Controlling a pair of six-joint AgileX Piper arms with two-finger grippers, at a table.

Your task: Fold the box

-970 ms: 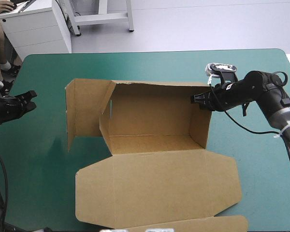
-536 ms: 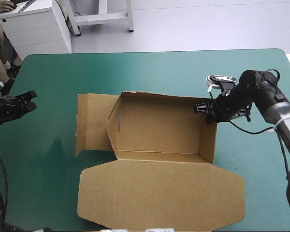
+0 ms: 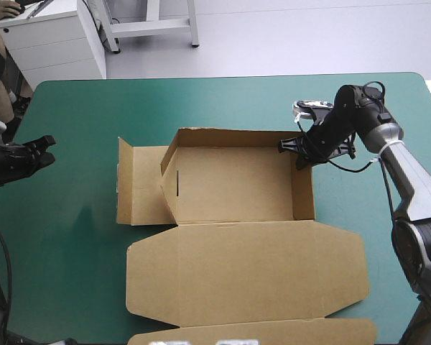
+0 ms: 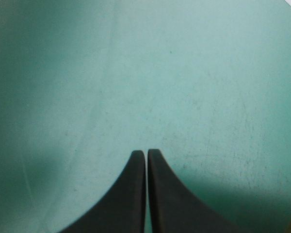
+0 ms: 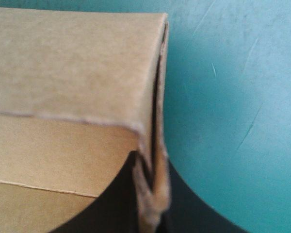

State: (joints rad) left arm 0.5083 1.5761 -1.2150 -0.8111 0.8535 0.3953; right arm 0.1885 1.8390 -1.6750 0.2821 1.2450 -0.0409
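The brown box (image 3: 233,187) stands in the middle of the table as an open tray, back and right walls raised, its lid (image 3: 248,273) flat toward the near edge. A side flap (image 3: 140,183) lies out flat on its left. My right gripper (image 3: 296,149) is shut on the box at the top of the right wall's far corner. In the right wrist view the doubled board edge (image 5: 153,189) is pinched between the black fingers (image 5: 114,204). My left gripper (image 3: 44,147) is shut at the table's left edge, well clear of the box; its fingers (image 4: 136,194) meet over bare teal-green cover.
More brown board (image 3: 273,336) shows beyond the lid at the near edge. Open teal-green cover (image 3: 57,237) lies left of the box and along the far side. A white cabinet (image 3: 50,36) stands beyond the far left corner.
My right gripper has swung the box's right wall and the whole box round, then moved lower. The box now sits squarer, its left flap flatter. The left arm has not moved.
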